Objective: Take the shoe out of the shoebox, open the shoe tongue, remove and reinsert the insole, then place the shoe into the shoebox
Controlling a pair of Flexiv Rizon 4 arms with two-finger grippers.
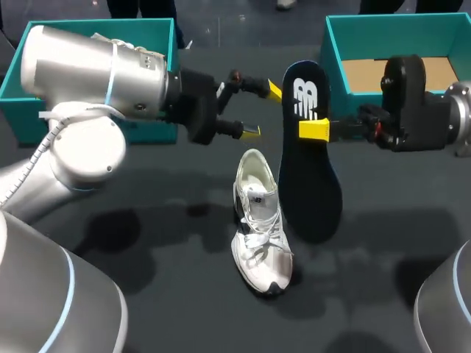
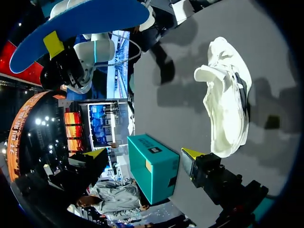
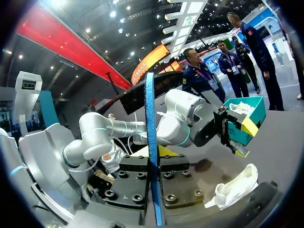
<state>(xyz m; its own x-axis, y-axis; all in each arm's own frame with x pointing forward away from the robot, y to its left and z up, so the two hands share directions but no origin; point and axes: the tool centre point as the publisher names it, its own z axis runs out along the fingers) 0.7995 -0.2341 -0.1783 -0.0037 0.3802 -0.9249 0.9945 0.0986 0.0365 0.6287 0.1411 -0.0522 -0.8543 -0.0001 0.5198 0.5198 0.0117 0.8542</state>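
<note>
The white sneaker (image 1: 259, 220) lies on the dark counter (image 1: 147, 243). Just right of the sneaker, the right pincer (image 1: 313, 130) pinches the navy insole (image 1: 309, 184), which hangs upright. Beyond the sneaker to its left, the left pincer (image 1: 263, 110) hovers with its fingers spread.

- a dark grey table (image 1: 191, 309) took up much of the scene — its top matte and plain.
- soft, blurred shadows (image 1: 118, 224) lay on it in several patches, darker than the surface.
- the light on the tabletop was even and dim.
</note>
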